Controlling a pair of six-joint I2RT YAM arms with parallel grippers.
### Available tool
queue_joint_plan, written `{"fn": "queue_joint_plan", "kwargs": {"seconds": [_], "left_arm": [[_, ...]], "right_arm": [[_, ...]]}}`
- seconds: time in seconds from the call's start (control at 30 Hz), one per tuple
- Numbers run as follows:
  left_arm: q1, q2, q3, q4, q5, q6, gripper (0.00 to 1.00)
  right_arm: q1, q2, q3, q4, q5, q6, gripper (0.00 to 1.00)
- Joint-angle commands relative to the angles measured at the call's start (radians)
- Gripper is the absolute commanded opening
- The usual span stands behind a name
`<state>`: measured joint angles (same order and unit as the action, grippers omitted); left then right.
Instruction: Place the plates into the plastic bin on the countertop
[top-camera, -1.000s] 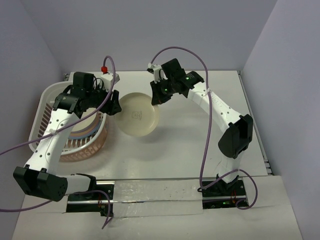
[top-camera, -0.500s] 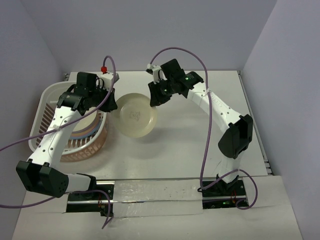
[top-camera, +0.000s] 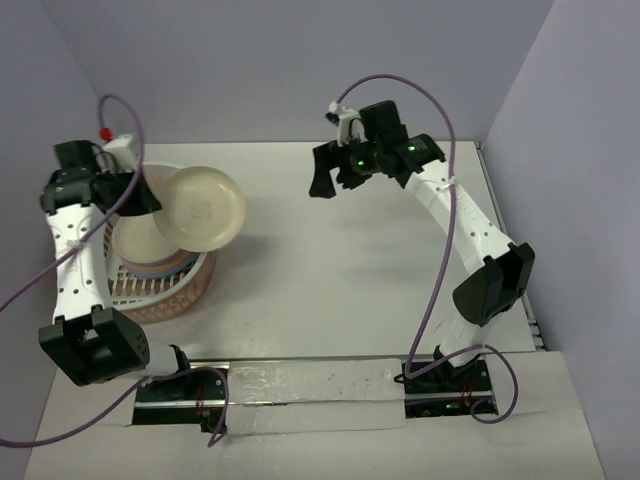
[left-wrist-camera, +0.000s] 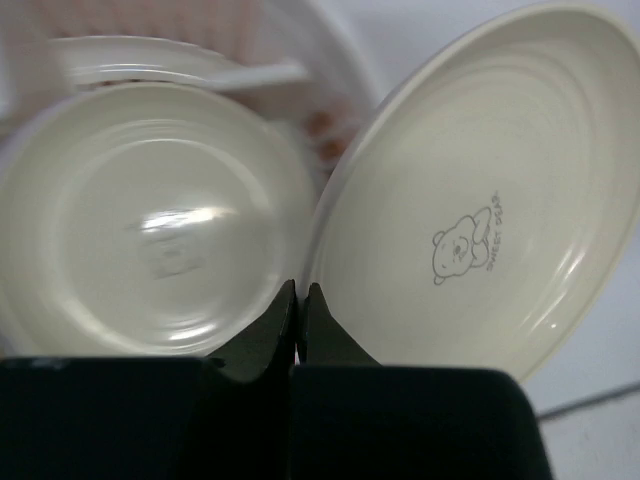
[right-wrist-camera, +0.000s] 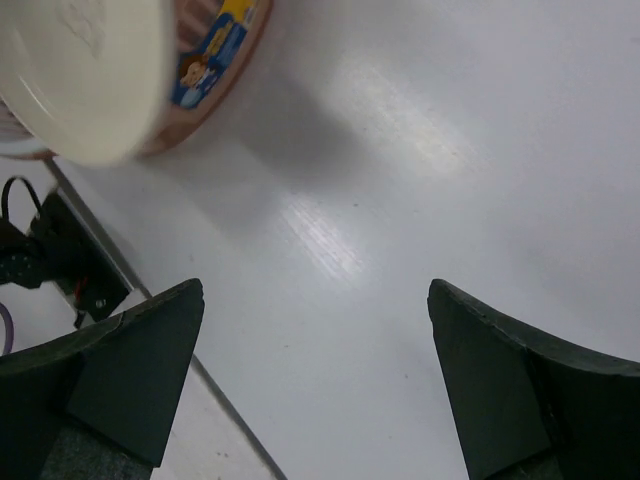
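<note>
At left, pinching a cream plate (top-camera: 203, 207) by its rim between the left fingers (left-wrist-camera: 270, 335), tilted above the right rim of the plastic bin (top-camera: 190, 288), beside stacked plates (top-camera: 140, 240) inside. At right, spreading the right fingers (right-wrist-camera: 130, 370) wide above the white tabletop (top-camera: 330, 270).

Looked like a robotics lab test cell: plain white worktop (top-camera: 340, 270) boxed in by bare lilac-grey walls (top-camera: 280, 60), two cabled robot arms (top-camera: 465, 215) mounted on a shiny strip (top-camera: 310, 385) across the frame's bottom.
</note>
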<state>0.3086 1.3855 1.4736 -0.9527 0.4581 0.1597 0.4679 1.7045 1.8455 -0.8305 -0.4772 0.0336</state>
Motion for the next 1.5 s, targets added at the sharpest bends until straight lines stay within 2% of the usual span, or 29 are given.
{"fn": "queue_joint_plan", "kwargs": {"seconds": [0.0,0.17,0.3,0.37,0.47,0.53,0.57,0.6,0.67,0.77,0.87,0.9,1.03,1.2,1.47], "left_arm": [[0.244,0.101,0.145,-0.11,0.094,0.115,0.0],[0.327,0.22,0.194,-0.099,0.056,0.129,0.0],[0.33,0.283,0.188,-0.074,0.031,0.114,0.0],[0.33,0.305,0.186,-0.065,0.039,0.113,0.04],[0.329,0.316,0.187,-0.059,0.051,0.117,0.42],[0.324,0.307,0.201,-0.059,0.056,0.12,0.61],[0.314,0.296,0.211,-0.058,0.051,0.12,0.78],[0.299,0.283,0.227,-0.054,0.037,0.118,0.88],[0.24,0.245,0.258,-0.029,-0.003,0.102,0.98],[0.141,0.199,0.283,0.018,-0.12,0.048,0.99],[-0.11,0.157,0.286,0.086,-0.195,-0.02,0.99],[-0.124,0.155,0.283,0.103,-0.196,-0.025,0.99],[-0.309,0.14,0.227,0.227,-0.146,-0.183,0.99],[-0.505,0.134,0.165,0.342,-0.313,-0.213,0.99],[-0.531,0.126,0.149,0.35,-0.346,-0.204,0.99]], "right_arm": [[-0.126,-0.104,-0.065,0.051,-0.049,0.01,1.0],[-0.185,-0.136,-0.137,0.067,-0.056,0.002,1.0],[-0.198,-0.14,-0.152,0.07,-0.057,-0.001,1.0],[-0.205,-0.14,-0.153,0.067,-0.054,-0.004,1.0],[-0.213,-0.143,-0.157,0.067,-0.047,-0.008,1.0],[-0.222,-0.143,-0.157,0.065,-0.04,-0.009,1.0],[-0.233,-0.143,-0.157,0.065,-0.039,-0.008,1.0],[-0.243,-0.144,-0.157,0.065,-0.036,-0.007,1.0],[-0.261,-0.15,-0.157,0.066,-0.031,-0.002,1.0],[-0.307,-0.163,-0.162,0.071,-0.012,-0.001,1.0],[-0.358,-0.206,-0.181,0.081,0.059,-0.011,1.0],[-0.37,-0.209,-0.188,0.082,0.064,-0.012,1.0],[-0.387,-0.286,-0.241,0.118,0.144,-0.023,1.0],[-0.389,-0.353,-0.308,0.155,0.173,-0.018,1.0],[-0.388,-0.409,-0.395,0.21,0.192,-0.006,1.0]]}}
